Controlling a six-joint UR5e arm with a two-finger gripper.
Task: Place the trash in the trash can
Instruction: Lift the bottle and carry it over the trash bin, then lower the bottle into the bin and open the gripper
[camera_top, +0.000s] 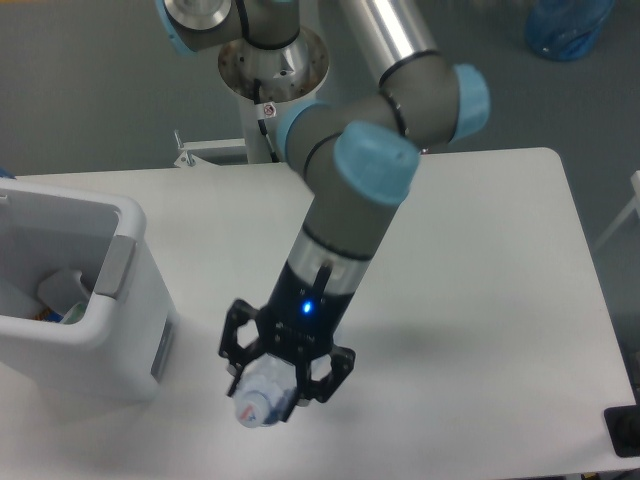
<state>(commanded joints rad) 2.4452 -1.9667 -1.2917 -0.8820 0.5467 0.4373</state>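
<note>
White table (480, 300) beneath end effector (283, 375) gripping bottle (262, 398).

Even, diffuse overhead light is filling the frame, slightly cool. Table (500, 300) is reading bright but not clipping. Soft shadow is falling beneath the arm (345, 230). Blue LED is glowing on the gripper (285, 375). Gripper area is looking slightly soft.

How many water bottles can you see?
1. The water bottle is gripped in the robot's gripper, lifted above the table, cap end toward the camera. The trash can on the left holds some stuff, so another could be hiding inside.
</note>
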